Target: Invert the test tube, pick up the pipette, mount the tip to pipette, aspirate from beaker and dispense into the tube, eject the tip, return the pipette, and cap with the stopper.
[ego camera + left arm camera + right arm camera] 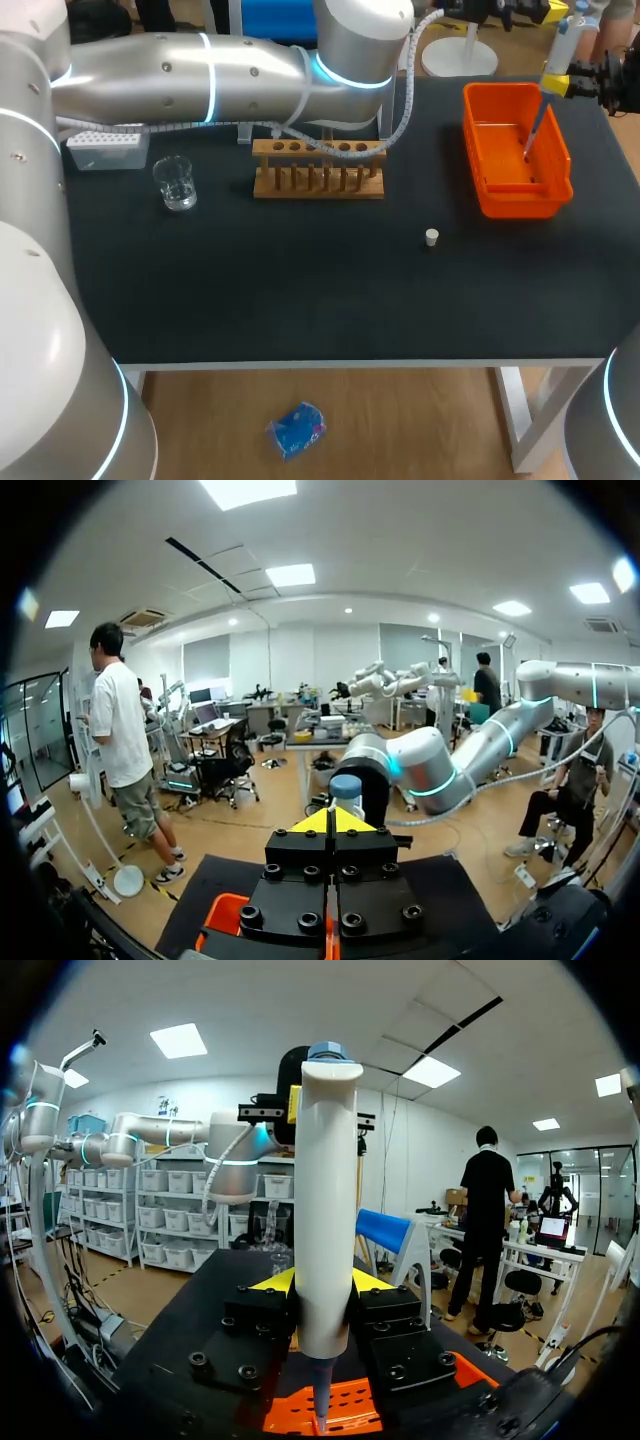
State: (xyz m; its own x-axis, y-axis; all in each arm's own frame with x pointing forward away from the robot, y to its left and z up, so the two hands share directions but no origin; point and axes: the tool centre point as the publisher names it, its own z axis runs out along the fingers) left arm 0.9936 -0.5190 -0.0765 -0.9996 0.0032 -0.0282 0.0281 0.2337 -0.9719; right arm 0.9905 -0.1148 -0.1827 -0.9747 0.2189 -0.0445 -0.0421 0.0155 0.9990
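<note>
My right gripper point(585, 82) is at the table's far right, shut on the white pipette point(556, 48), which stands upright. The pipette's thin tip point(535, 125) hangs down into the orange bin point(480, 150). In the right wrist view the pipette point(325, 1190) fills the gap between my right gripper's point(320, 1285) yellow fingers. My left arm reaches across the back of the table. Its gripper point(330, 820) is shut and empty, close to the left of the pipette's blue top point(345, 785). A small white stopper point(431, 237) lies on the black mat.
A wooden test tube rack point(318, 168) stands at the back middle. A glass beaker point(175, 183) and a white tip box point(105, 150) sit at the back left. The orange bin point(350, 1405) lies under my right gripper.
</note>
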